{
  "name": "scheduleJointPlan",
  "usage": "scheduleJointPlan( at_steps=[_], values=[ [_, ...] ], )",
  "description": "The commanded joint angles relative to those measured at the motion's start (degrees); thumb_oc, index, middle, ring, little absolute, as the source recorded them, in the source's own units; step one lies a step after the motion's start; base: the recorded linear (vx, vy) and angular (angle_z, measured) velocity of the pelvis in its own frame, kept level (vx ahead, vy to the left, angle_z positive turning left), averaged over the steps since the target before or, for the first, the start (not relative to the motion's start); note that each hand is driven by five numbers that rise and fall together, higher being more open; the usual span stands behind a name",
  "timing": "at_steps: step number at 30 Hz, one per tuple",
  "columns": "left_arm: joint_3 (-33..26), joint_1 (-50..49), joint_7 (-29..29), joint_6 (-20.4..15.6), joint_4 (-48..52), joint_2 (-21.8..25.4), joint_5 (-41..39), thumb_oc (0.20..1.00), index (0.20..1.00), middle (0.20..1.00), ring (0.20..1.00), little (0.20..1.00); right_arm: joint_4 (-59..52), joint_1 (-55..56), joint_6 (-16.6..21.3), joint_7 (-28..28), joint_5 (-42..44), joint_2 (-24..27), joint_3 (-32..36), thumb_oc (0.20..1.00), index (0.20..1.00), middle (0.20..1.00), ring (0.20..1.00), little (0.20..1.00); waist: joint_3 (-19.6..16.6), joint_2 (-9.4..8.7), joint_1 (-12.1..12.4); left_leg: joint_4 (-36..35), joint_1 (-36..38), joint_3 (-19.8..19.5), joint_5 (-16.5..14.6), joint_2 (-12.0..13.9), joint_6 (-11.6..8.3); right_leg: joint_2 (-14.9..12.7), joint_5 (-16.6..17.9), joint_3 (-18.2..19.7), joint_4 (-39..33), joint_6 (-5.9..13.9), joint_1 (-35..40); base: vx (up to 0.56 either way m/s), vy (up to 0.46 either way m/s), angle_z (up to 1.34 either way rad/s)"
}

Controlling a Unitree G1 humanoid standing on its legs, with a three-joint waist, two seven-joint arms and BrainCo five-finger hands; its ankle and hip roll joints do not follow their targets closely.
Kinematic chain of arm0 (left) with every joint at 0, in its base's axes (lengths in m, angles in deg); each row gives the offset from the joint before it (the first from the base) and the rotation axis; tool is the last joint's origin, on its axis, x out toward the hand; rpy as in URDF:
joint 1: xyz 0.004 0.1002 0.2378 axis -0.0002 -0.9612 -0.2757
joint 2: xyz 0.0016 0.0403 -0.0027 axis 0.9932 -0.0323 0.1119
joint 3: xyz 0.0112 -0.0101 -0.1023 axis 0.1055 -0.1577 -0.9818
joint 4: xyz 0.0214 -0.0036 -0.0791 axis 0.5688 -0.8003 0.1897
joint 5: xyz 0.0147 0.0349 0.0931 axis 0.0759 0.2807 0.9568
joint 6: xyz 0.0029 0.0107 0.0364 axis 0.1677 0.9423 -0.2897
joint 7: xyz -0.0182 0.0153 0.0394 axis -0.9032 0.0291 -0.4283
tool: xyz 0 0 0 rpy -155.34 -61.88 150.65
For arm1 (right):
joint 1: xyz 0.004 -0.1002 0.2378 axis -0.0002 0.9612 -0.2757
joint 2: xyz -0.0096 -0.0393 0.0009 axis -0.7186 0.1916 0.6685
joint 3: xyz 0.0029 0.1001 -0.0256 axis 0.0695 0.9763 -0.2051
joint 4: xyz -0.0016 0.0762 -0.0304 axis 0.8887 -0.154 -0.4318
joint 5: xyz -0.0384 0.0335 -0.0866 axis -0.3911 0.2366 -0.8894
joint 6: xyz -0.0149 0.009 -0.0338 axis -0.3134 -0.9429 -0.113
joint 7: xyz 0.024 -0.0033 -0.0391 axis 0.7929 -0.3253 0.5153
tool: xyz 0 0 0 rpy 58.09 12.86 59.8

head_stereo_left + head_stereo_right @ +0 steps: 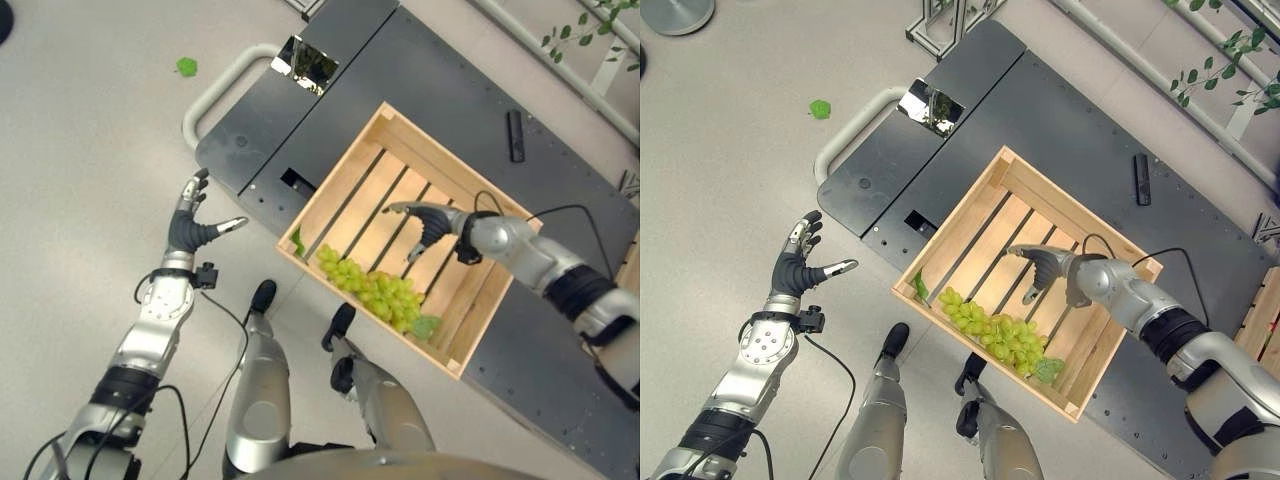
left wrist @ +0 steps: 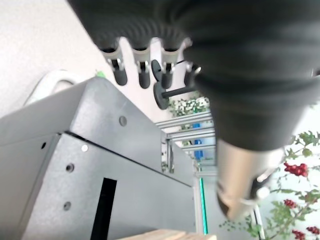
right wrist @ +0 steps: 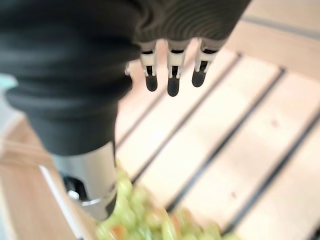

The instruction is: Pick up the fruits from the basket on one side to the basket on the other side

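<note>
The fingers [image 3: 172,75] of the right hand [image 1: 1040,265] hang straight and relaxed, spread slightly, with nothing between them and the thumb. This hand hovers inside a wooden crate [image 1: 970,195] over its slatted floor, above and just beyond the bunch of green grapes [image 1: 990,335], not touching it. In the right wrist view the grapes [image 3: 145,220] lie below the thumb, while the dark fingertips point at bare slats.

The grapes stretch in a long cluster along the crate's near wall, running from its near-left corner towards the middle of that wall. A green leaf [image 1: 920,287] sits at the left end of the cluster against the crate wall, and another leaf [image 1: 1048,369] lies at the right end.

The crate rests on a dark grey surface [image 1: 1090,130], a cart-like platform with a pale curved handle [image 1: 840,135] at its left end. A small shiny square [image 1: 930,107] lies on the surface near that handle, and a slim black object [image 1: 1142,178] lies beyond the crate. A second wooden crate [image 1: 1265,320] shows at the far right edge.

The left hand [image 1: 190,225] is held out over the floor, well away from the crate, its fingers spread open and empty. A small green scrap [image 1: 186,66] lies on the floor beyond it.
</note>
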Motion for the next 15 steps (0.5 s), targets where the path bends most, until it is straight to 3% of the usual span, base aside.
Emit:
scheduleJointPlan(
  at_steps=[1, 8, 15],
  values=[
    [-0.86, 2.67, 1.39, -3.07, 1.96, -1.20, 0.76, 1.000, 1.000, 1.000, 1.000, 1.000, -1.46, -0.89, 0.02, 0.20, -2.61, 2.14, -1.69, 1.000, 1.000, 1.000, 1.000, 1.000, 1.00, 0.36, -0.38, -0.13, -0.31, 0.85, 0.75, -2.43, 1.94, -1.70, -11.56, -0.38, 9.85, 4.57, 0.46, 0.00, 0.000, 0.00],
    [0.34, 3.50, 2.17, -2.71, 1.48, -2.25, 1.18, 1.000, 1.000, 1.000, 1.000, 1.000, 1.40, 0.98, -0.10, -1.07, -6.26, -0.80, -0.39, 1.000, 1.000, 1.000, 1.000, 1.000, 1.59, 1.54, -0.73, -0.10, -0.56, 0.82, 0.85, -2.65, 2.19, -1.99, -11.74, -0.14, 10.39, 4.74, -0.14, 0.00, 0.000, 0.00],
    [1.24, 4.26, 2.73, -2.55, 1.05, -2.71, 1.65, 1.000, 1.000, 1.000, 1.000, 1.000, 3.00, -1.10, -0.01, -1.84, -6.86, -3.31, -1.40, 1.000, 1.000, 1.000, 1.000, 1.000, 1.79, 1.42, -1.01, -0.05, -0.24, 0.92, 0.42, -2.71, 2.54, -1.97, -11.75, 0.49, 10.54, 4.83, -0.18, 0.00, 0.000, 0.00]
  ],
)
